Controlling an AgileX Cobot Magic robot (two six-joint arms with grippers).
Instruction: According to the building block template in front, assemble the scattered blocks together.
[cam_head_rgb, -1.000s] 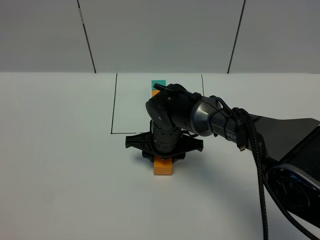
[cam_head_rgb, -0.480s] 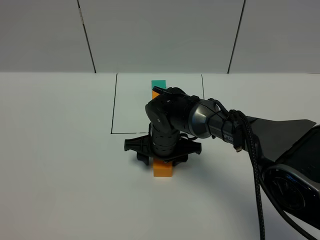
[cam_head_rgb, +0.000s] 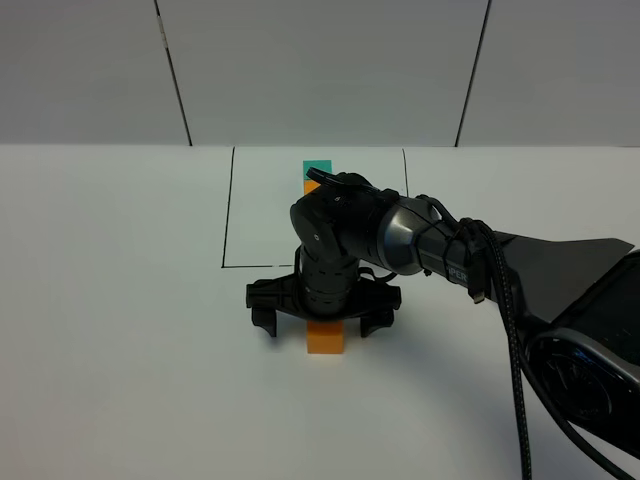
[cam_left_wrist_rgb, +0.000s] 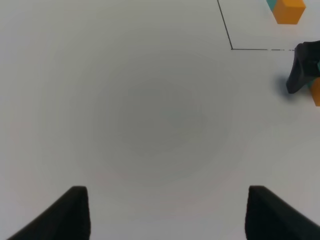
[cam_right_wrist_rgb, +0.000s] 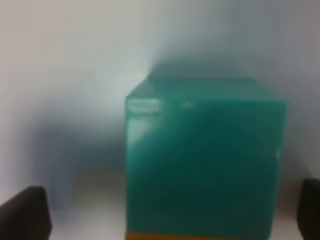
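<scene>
Between spread tool jaws, teal cube touching orange cube

two orange cubes, two teal cubes — one outline

Your right arm reaches across a white worktop, its gripper spread wide over an orange cube.

The fingers stand apart on either side of the cube, not touching it. Behind, a thin black outline frames a small teal-and-orange block pair, partly hidden by the arm. You see no teal loose cube from here.
</scene>
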